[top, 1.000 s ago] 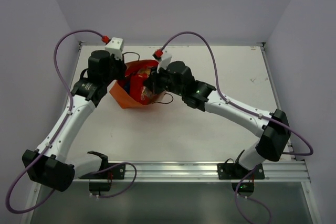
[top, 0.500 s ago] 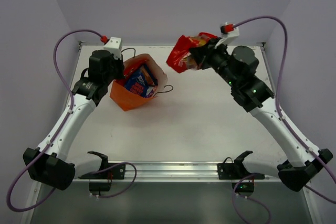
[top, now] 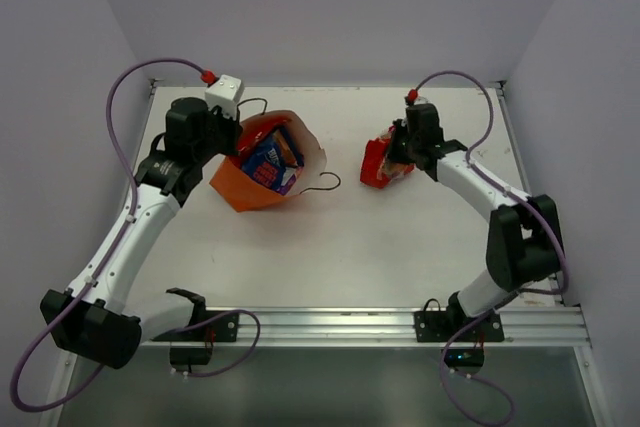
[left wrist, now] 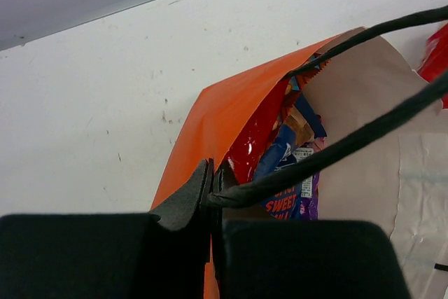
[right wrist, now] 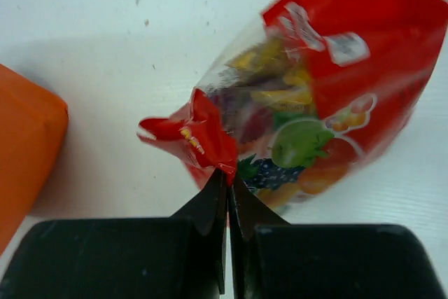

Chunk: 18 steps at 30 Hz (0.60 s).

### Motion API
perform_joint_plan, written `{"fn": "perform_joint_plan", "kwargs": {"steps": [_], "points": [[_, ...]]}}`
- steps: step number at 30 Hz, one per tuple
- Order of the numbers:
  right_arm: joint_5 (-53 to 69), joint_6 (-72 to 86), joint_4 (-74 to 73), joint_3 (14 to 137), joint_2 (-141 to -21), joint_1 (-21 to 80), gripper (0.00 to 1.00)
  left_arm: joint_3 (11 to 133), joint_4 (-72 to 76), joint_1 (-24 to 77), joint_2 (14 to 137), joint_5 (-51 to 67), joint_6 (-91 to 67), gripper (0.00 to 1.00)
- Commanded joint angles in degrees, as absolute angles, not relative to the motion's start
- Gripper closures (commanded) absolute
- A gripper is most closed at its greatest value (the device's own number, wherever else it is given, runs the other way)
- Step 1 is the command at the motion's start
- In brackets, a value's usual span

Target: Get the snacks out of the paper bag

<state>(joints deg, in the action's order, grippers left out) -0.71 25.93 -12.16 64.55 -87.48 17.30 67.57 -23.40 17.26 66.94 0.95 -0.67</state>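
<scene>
Top external shows us one bag (top: pixel 238 187) near the table's (top: pixel 400 247) far-left corner and one red packet (top: pixel 377 163) far right, both well apart from the near edge. Our left gripper (left wrist: pixel 212 181) pinches a handle (left wrist: pixel 336 148), and our right gripper (right wrist: pixel 227 176) pinches the red packet's corner. At least two more packets (top: pixel 270 159) show in the bag.

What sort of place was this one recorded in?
Probably a lab test cell: a white table boxed in by plain lavender walls, a left arm and right arm bolted to a metal rail at its near edge, and an orange paper bag and red snack packet as props.
</scene>
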Motion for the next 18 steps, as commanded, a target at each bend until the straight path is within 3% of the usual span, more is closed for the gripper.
{"fn": "perform_joint_plan", "kwargs": {"steps": [1, 2, 5, 6, 9, 13, 18], "points": [[1.4, 27.6, -8.7, 68.6, -91.1, 17.3, 1.00, 67.2, -17.5, 17.2, 64.2, 7.3, 3.5, 1.00], [1.5, 27.5, -11.7, 70.0, -92.3, 17.3, 1.00, 66.5, -17.2, 17.2, 63.9, 8.1, 3.8, 1.00], [3.6, 26.1, -14.4, 73.5, -90.7, 17.7, 0.64, 65.7, -16.4, 17.2, 63.6, 8.7, 4.3, 1.00], [4.2, 25.6, -14.5, 73.9, -87.2, 18.4, 0.42, 65.6, -16.3, 17.2, 63.5, 8.7, 4.0, 1.00], [4.3, 25.2, -16.1, 75.8, -81.8, 22.3, 0.22, 65.5, -16.4, 17.2, 63.5, 9.1, 3.3, 1.00], [0.5, 26.4, -15.8, 78.7, -75.5, 32.8, 0.19, 65.0, -16.5, 17.3, 63.6, 9.3, 2.0, 1.00], [-3.8, 35.2, -10.6, 79.6, -77.0, 43.7, 0.18, 64.7, -16.9, 17.3, 63.2, 9.8, 0.5, 1.00]]}}
